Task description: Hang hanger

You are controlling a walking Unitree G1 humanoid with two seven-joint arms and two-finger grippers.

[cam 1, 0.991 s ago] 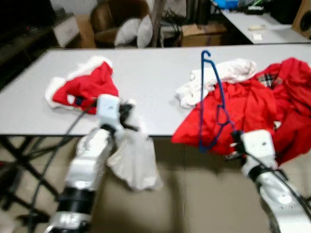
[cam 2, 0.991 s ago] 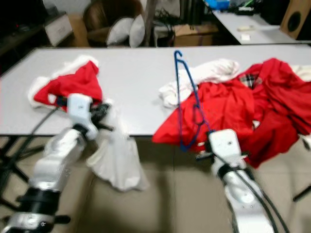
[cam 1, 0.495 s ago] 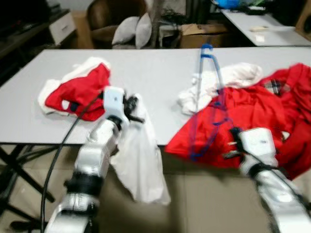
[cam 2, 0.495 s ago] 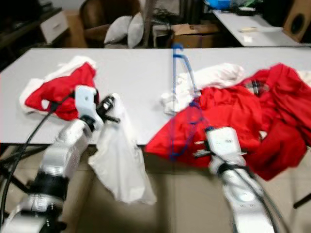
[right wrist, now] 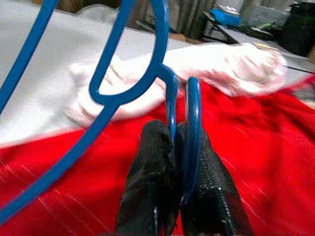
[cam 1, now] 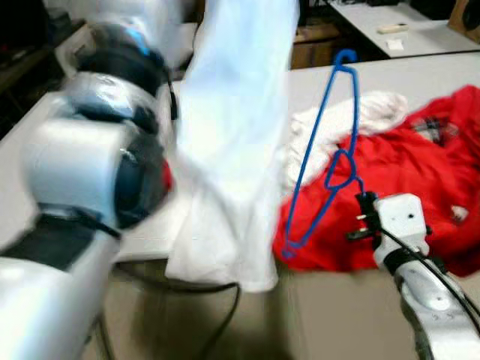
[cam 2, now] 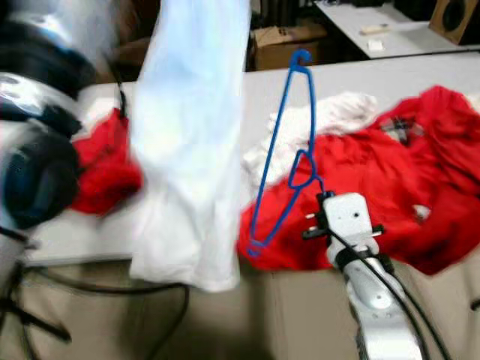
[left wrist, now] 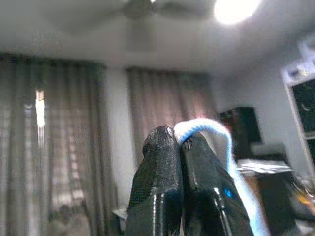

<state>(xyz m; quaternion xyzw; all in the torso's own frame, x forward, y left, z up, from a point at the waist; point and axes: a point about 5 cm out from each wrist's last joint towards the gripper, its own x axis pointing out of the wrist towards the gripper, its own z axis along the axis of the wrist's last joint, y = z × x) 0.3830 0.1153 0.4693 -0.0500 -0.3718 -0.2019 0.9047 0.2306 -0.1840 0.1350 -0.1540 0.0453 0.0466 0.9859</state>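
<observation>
Head views: my right pincer (cam 1: 363, 201) grips the blue hanger (cam 1: 330, 161) by its hook, above the red clothes (cam 1: 420, 187) on the counter (cam 2: 352, 75). Beside it hangs the white cloth (cam 1: 232, 150), raised high by my left arm.

Left wrist view: left pincer (left wrist: 178, 142) is clamped on a fold of that cloth.

Right wrist view: right pincer fingers (right wrist: 152, 177) pinch the hook.

Step in hand, as I judge it: bringing cloth and hanger together. Next: steer the hanger into the cloth.
</observation>
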